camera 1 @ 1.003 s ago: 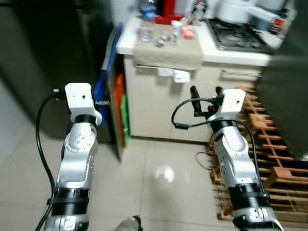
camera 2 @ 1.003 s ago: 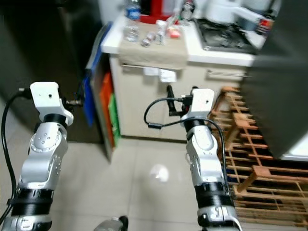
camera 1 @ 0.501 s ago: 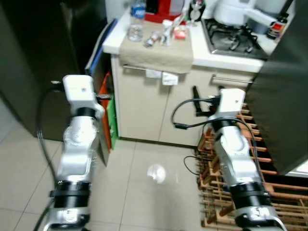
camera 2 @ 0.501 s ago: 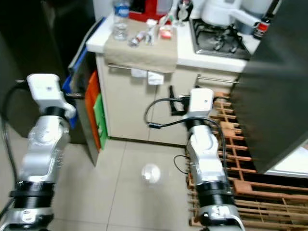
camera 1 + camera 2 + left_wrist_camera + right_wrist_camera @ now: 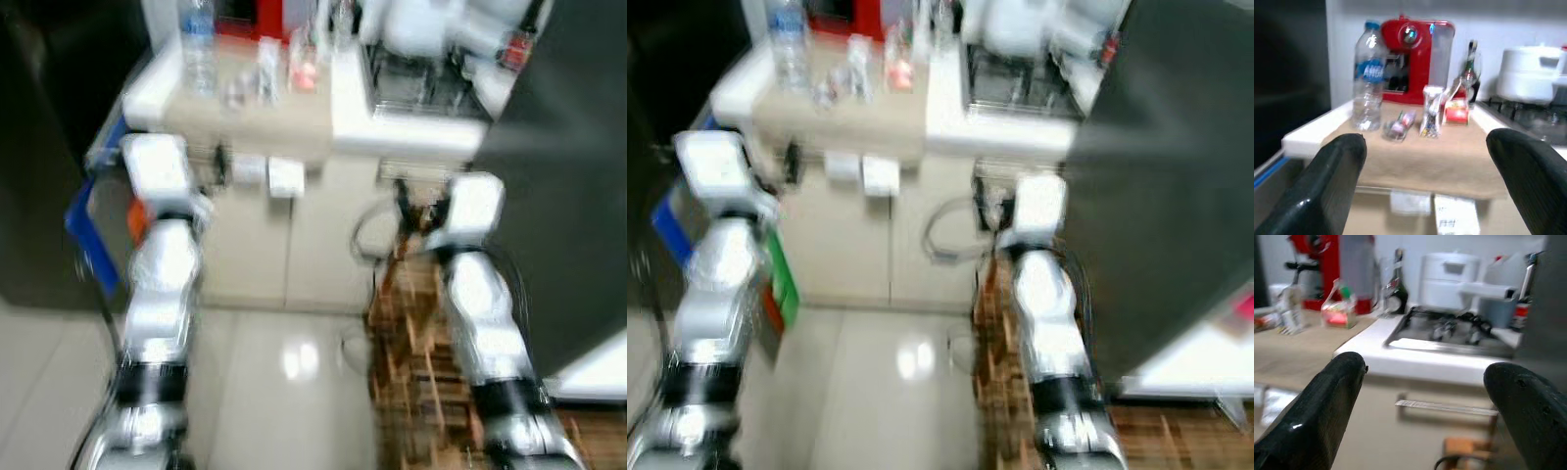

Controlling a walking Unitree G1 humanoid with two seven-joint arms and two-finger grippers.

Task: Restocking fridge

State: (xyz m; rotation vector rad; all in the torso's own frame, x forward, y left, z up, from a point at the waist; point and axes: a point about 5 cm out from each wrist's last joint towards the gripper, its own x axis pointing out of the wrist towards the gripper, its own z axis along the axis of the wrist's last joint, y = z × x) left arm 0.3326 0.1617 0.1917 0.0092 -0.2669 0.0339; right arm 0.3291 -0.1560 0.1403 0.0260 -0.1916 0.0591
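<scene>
Facing white counter [image 5: 1308, 134], beige cloth [image 5: 1415, 156], stove [image 5: 1449, 330]

This is a home kitchen: a white counter [image 5: 1303, 139] holds a stove [image 5: 1449, 330], a red coffee machine [image 5: 1418, 58] and a water bottle [image 5: 1367, 81].

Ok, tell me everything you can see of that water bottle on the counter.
The water bottle is clear plastic with a blue cap and a blue label round its upper body. It stands upright on the beige cloth near the counter's corner, in front of the red machine. It looks capped; the fill level can't be told. Nothing grips it.
</scene>
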